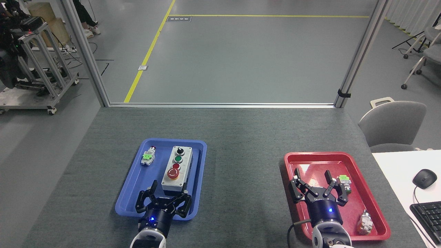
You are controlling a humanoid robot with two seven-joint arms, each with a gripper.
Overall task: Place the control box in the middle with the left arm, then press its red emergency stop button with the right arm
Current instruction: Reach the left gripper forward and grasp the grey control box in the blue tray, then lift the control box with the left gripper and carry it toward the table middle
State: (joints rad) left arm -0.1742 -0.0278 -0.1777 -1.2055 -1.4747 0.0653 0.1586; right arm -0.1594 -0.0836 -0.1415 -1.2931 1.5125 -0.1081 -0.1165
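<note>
Head view. A grey felt-covered table (pixel 241 137) is seen from above, with a blue tray (pixel 136 179) at near left and a red tray (pixel 299 162) at near right, the two well apart.

The control box (pixel 177 171) is found in the right half of the blue tray, lying lengthwise from far to near, upright on its black base. On its grey top face, from far to near, a black selector knob (pixel 179 151), a green button (pixel 178 158), a small red button (pixel 176 166) and the red emergency stop button (pixel 173 174) are noted. A small loose push-button part (pixel 148 156) with a green tag is seen in the far left part of the same tray, apart from the box.

The left gripper (pixel 163 201) is positioned over the near edge of the blue tray, just at the near end of the control box. Its fingers (pixel 142 199) are spread wide to either side; nothing is held, and contact with the box cannot be confirmed.

The right gripper (pixel 318 191) is located over the near part of the red tray, fingers spread apart and empty. A green-tagged part (pixel 344 183) lies just beside its right fingers, and another small part (pixel 365 222) rests in the near right corner of the tray.

A grey chair (pixel 392 125) and a computer mouse (pixel 424 178) are recorded at far right.
</note>
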